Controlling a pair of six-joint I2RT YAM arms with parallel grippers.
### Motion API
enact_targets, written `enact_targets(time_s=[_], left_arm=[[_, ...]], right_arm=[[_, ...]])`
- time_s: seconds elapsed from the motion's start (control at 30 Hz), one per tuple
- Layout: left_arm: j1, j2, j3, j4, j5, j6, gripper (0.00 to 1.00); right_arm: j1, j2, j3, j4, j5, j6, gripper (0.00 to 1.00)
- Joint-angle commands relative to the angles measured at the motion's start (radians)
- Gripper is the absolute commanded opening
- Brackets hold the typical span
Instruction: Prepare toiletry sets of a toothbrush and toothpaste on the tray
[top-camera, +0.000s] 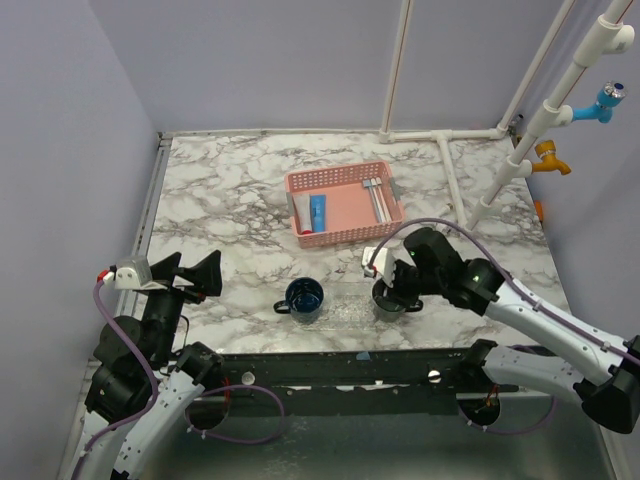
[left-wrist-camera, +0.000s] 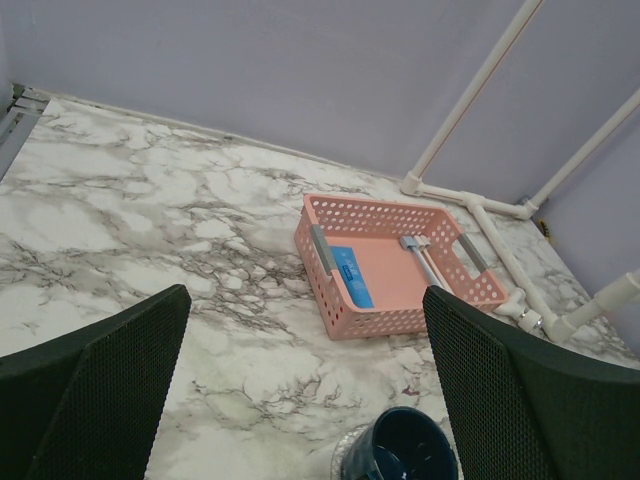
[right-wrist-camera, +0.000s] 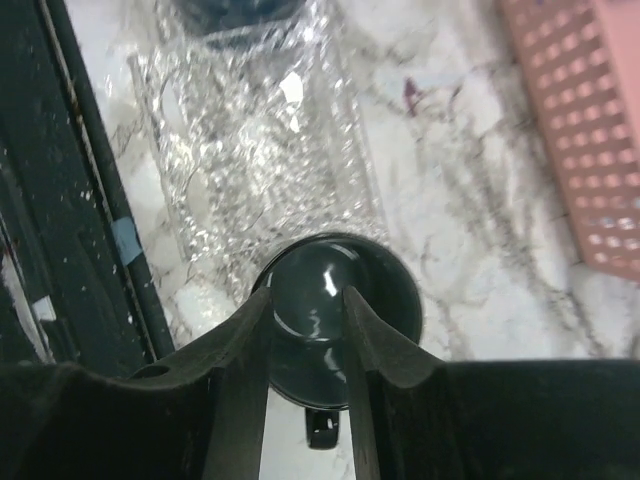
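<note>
Top external view shows the right gripper (top-camera: 397, 290) lowered over the dark green mug (top-camera: 392, 303), which stands at the right end of the clear tray (top-camera: 350, 305). The navy mug (top-camera: 303, 297) stands at the tray's left end. Whether each mug's base is fully on the plastic or only against its edge cannot be told. One mug at each end probably marks the spot for each set.

From the right wrist, the fingers (right-wrist-camera: 250, 350) are drawn close, leaving only a narrow slot. They sit over the near side of the mug's rim, above its handle. They pinch neither the rim nor the handle but merely hover over the mug. Both mugs look empty.

The toothbrush (top-camera: 376, 197) lies along the right side of the pink basket (top-camera: 340, 178), well apart from the tray, with another slim brush beside it. Their colours are hard to separate at this size. A blue tube (top-camera: 317, 212) lies at the basket's left end next to a white one.

The left gripper (top-camera: 190, 276) hangs spread wide and empty over the bare marble surface (top-camera: 220, 190), left of the navy mug and facing the basket. The basket's lattice walls would force any pick to come from above, and the paired brushes leave little finger room.
</note>
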Motion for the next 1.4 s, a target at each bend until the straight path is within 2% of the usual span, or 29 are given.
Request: enact_targets(time_s=[0.0, 0.23, 0.5, 0.63, 0.77, 1.2, 1.37], left_arm=[[0.006, 0.006, -0.005, 0.016, 0.013, 0.003, 0.99], [0.006, 0.012, -0.005, 0.013, 0.012, 0.003, 0.99], [0.006, 0.013, -0.008, 0.014, 0.001, 0.0, 0.99], [0.007, 0.026, -0.008, 0.013, 0.003, 0.003, 0.99], [0.006, 0.044, -0.01, 0.013, 0.003, 0.008, 0.99], [0.006, 0.111, -0.024, 0.038, 0.037, 0.038, 0.99], [0.006, 0.115, -0.031, 0.052, 0.047, 0.047, 0.99]], right_arm=[[0.008, -0.016, 0.099, -0.012, 0.075, 0.032, 0.36], [0.008, 0.077, 0.249, 0.058, 0.27, 0.186, 0.37], [0.007, 0.324, 0.466, 0.05, 0.589, 0.418, 0.45], [0.005, 0.434, 0.541, 0.065, 0.652, 0.462, 0.46], [0.005, 0.522, 0.608, 0.104, 0.646, 0.528, 0.53], [0.005, 0.895, 0.871, 0.111, 0.584, 0.804, 0.51], [0.003, 1.021, 0.976, 0.078, 0.607, 0.893, 0.55]])
